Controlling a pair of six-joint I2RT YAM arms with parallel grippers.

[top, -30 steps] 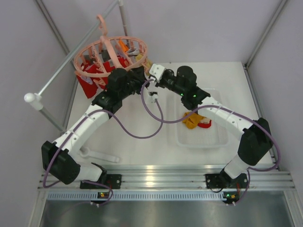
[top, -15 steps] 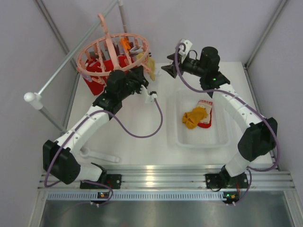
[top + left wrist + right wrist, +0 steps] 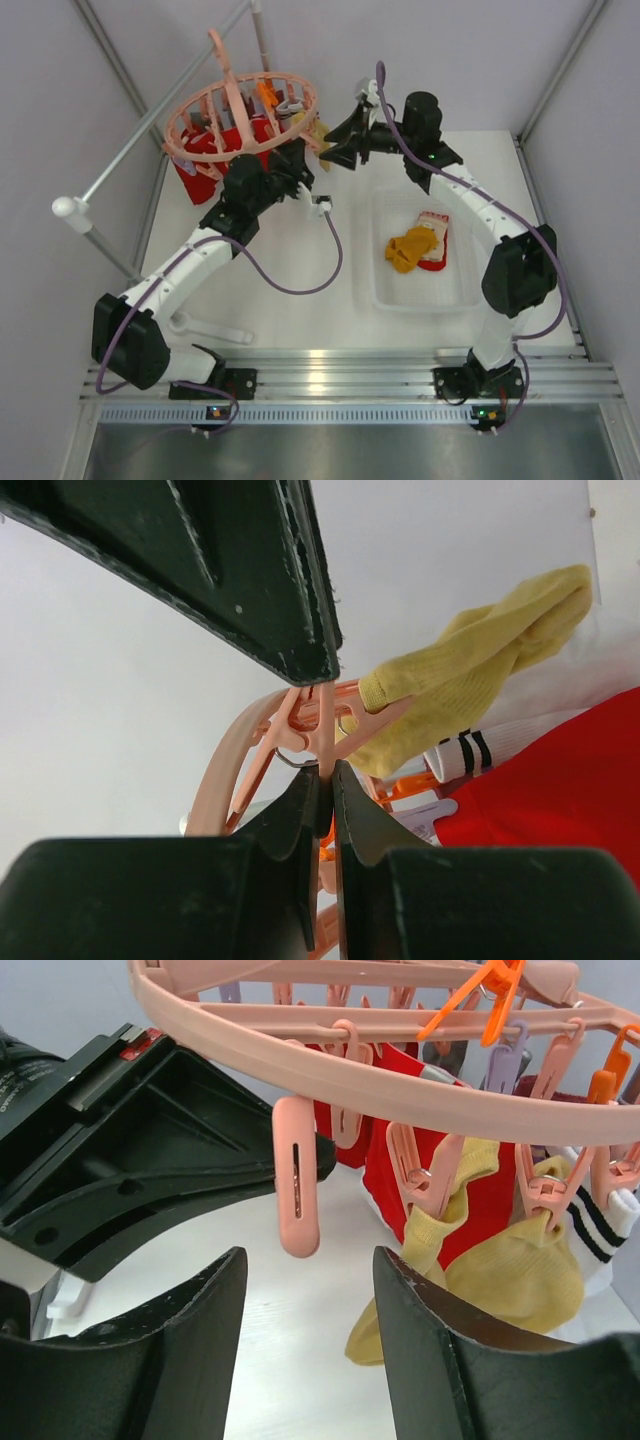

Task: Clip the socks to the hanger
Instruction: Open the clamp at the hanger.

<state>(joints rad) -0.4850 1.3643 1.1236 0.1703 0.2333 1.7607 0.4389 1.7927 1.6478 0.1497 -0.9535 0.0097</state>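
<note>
A round pink hanger (image 3: pixel 240 125) hangs at the far left. To its right, a clear tray (image 3: pixel 392 290) holds loose socks (image 3: pixel 412 248). The left gripper (image 3: pixel 326 780) is pinched closed on one hanger peg (image 3: pixel 326 720). The right gripper (image 3: pixel 310 1257) stands open just below the hanger's rim, with a clipped yellow sock (image 3: pixel 520 1275) hanging near it.

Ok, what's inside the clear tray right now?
A yellow sock lies in the tray, overlapping a red sock with a cream cuff. Part of the red one is covered by the yellow, and anything beneath the pair cannot be seen.
</note>
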